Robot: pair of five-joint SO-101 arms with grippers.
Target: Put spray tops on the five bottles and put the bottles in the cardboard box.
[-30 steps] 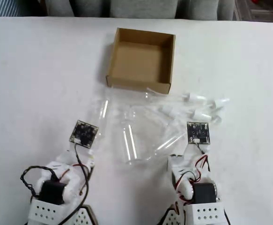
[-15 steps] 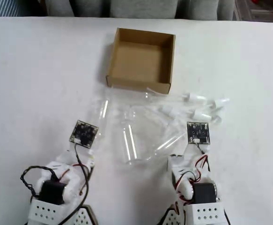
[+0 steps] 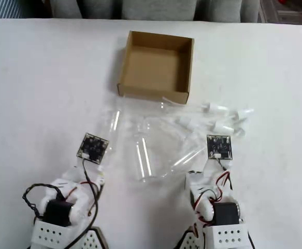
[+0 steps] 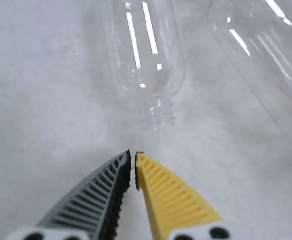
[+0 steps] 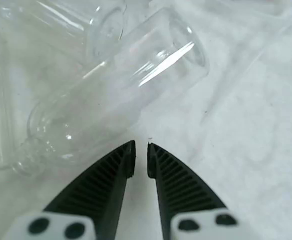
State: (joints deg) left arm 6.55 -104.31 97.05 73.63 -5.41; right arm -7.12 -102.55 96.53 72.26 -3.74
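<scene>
Table (image 3: 37,78): white, carries all items.

Box (image 3: 156,66): cardboard, open top, far centre of the table, nothing inside.

Bottles (image 3: 142,155): clear plastic, uncapped, lying on their sides in a loose cluster just near of the box, between the two arms. The exact count is hard to make out.

Spray tops (image 3: 226,122): white, scattered in a small group right of the bottles, near the box's right corner, none fitted.

Left arm (image 3: 62,207): near-left edge of the table.

Left gripper (image 4: 132,167): tips pressed together, holding nothing. It sits low over the table, just short of the neck of the left bottle (image 4: 148,55), not touching it. A second bottle (image 4: 266,60) lies to that one's right.

Right arm (image 3: 213,207): near-right edge of the table.

Right gripper (image 5: 138,160): tips drawn almost together with a thin slit between, holding nothing. It sits just short of the slanted bottle (image 5: 120,95), apart from it.
</scene>
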